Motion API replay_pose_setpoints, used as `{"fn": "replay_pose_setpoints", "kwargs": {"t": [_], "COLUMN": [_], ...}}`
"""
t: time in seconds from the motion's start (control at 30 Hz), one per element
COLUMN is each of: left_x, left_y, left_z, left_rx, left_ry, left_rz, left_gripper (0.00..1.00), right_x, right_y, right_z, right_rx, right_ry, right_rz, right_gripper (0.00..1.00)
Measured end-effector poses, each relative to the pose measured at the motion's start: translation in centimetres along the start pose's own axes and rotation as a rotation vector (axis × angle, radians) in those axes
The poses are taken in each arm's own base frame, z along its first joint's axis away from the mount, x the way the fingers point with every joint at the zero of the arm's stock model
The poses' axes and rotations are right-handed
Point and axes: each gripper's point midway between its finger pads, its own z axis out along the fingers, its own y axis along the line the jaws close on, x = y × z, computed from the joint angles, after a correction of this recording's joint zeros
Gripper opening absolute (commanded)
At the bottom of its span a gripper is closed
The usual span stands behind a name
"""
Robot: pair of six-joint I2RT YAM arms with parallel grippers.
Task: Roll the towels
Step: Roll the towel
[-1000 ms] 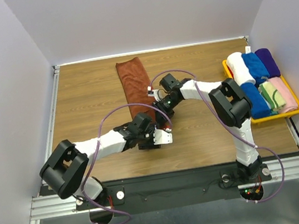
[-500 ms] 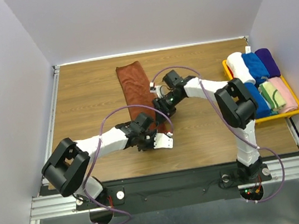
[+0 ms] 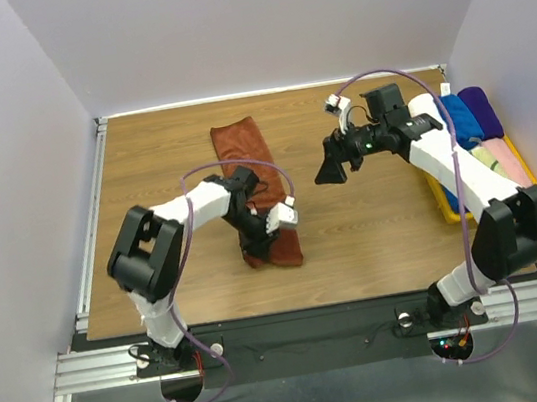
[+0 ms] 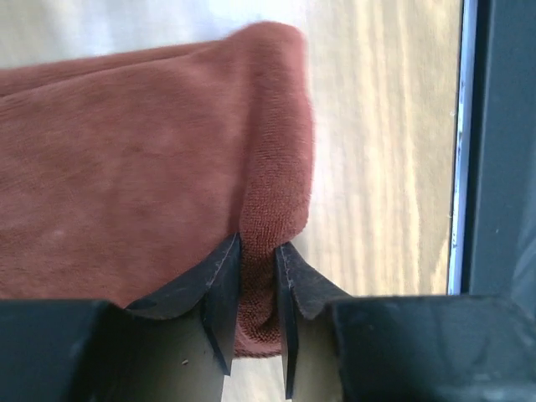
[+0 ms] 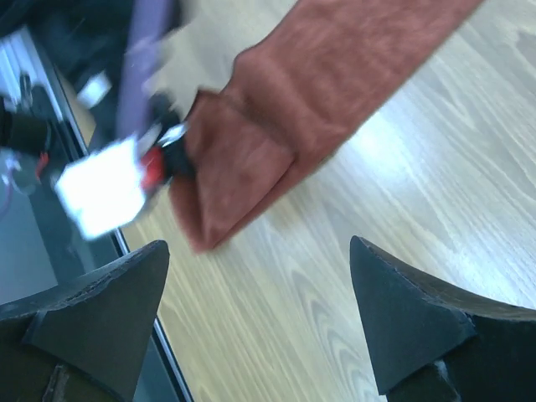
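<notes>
Rust-brown towel lying lengthwise mid-table, its near end doubled over. The left gripper pinches a fold of that near edge between narrow jaws, and the right gripper hangs wide open, holding nothing. The cloth looks light and limp and is best taken at the near corners, as it will likely sag.

table: wood-grain, metal-edged | walls: plain pale grey | light: soft glare on wood
</notes>
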Motion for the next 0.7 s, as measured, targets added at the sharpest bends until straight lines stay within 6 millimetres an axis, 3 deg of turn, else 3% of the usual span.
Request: {"fn": "replay_pose_setpoints", "kwargs": {"t": [0.1,0.27,0.47,0.7], "left_x": [0.2,0.7,0.9,0.9], "left_y": [0.8,1.5,1.8,2.0], "left_z": [-0.3,-0.1,-0.3,-0.4], "left_rx": [0.087,0.228,0.352,0.414], "left_ry": [-0.051,-0.135,-0.251,-0.293], "left_rz": [-0.085,-0.231,-0.421,-0.539], "left_gripper": [0.34,0.36,0.37,0.41], "right_x": [1.0,3.6,9.1,12.3], "right_y": [1.4,3.4,8.6,10.0], "right_z": [-1.0,-0.8,2.4,7.2], "right_rx": [-0.013,-0.028,-0.112,-0.070], "right_ry": [0.012,0.111,0.315,0.414], "right_rz": [-0.082,-0.192,-0.375,-0.507], "right_gripper": [0.90,0.75,0.65,0.66]}}
